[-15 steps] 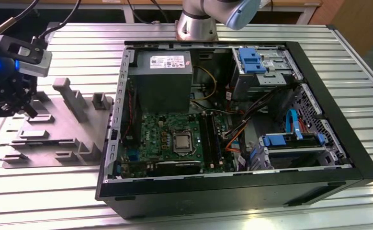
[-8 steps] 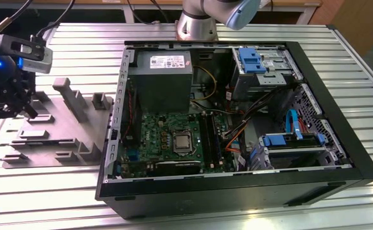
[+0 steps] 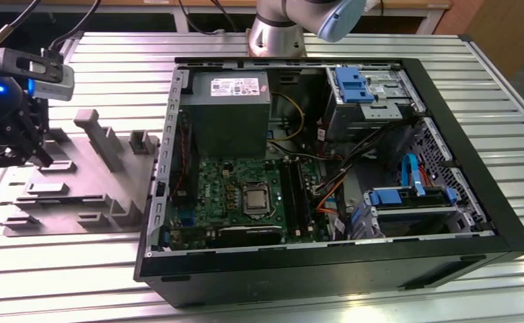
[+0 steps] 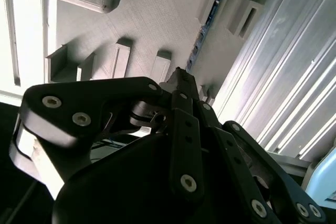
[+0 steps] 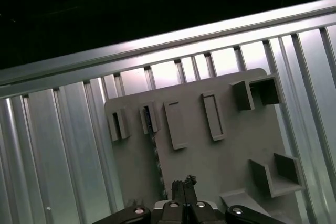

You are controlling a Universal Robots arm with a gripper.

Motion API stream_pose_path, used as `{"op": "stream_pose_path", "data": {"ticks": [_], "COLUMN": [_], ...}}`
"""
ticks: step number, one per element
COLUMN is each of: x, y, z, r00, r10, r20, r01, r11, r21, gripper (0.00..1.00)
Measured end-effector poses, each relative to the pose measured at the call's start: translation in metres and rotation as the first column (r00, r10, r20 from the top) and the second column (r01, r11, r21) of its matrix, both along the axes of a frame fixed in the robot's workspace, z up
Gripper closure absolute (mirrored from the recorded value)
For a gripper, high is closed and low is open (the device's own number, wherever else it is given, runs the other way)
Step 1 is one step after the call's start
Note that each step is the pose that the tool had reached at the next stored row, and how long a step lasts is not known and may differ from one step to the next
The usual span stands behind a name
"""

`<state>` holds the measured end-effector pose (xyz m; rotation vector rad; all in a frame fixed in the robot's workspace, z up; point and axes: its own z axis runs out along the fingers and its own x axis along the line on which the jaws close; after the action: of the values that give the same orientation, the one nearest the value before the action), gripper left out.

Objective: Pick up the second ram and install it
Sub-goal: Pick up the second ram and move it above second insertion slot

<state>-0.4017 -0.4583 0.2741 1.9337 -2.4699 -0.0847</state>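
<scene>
The black linkage gripper (image 5: pixel 184 183) hangs almost straight down over a grey moulded holder plate (image 3: pixel 73 202), its fingertips (image 4: pixel 181 77) pressed together with nothing pinched. The second ram (image 5: pixel 155 153) — a thin dark green-blue stick — stands on edge in a plate slot just beside the fingertips. The ribbed metal table (image 5: pixel 63 145) extends past the plate's edges — the open black computer case (image 3: pixel 333 266) sits right beside the plate.

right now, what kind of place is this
Probably a robotics workbench for PC assembly: an open computer case lies on a slatted metal table beside a grey fixture and a robot arm.
</scene>
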Motion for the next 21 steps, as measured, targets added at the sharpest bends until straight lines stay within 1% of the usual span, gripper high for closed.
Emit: {"op": "stream_pose_path", "data": {"ticks": [1, 3, 4, 8, 12, 15, 21], "x": [0.0, 0.0, 0.0, 0.0, 0.0, 0.0, 0.0], "y": [0.0, -0.0001, -0.0001, 0.0, 0.0, 0.0, -0.0006], "z": [-0.0002, -0.0007, -0.0013, -0.0036, -0.0064, -0.0087, -0.0134], "r00": [1.0, 1.0, 1.0, 0.9989, 0.9939, 0.9925, 0.9924], "r10": [0.0, 0.002, 0.005, 0.047, 0.111, 0.123, 0.123], "r20": [0.0002, 0.0001, 0.0, -0.0001, 0.0001, 0.0003, 0.0023], "r01": [0.0, -0.002, -0.005, -0.047, -0.111, -0.123, -0.123], "r11": [1.0, 0.9999, 0.9999, 0.9988, 0.9938, 0.9924, 0.9923], "r21": [-0.0029, -0.0127, -0.0135, -0.0137, -0.0136, -0.0136, -0.014], "gripper": [0.9, 0.9, 0.9, 0.9, 0.9, 0.9, 0.9]}}
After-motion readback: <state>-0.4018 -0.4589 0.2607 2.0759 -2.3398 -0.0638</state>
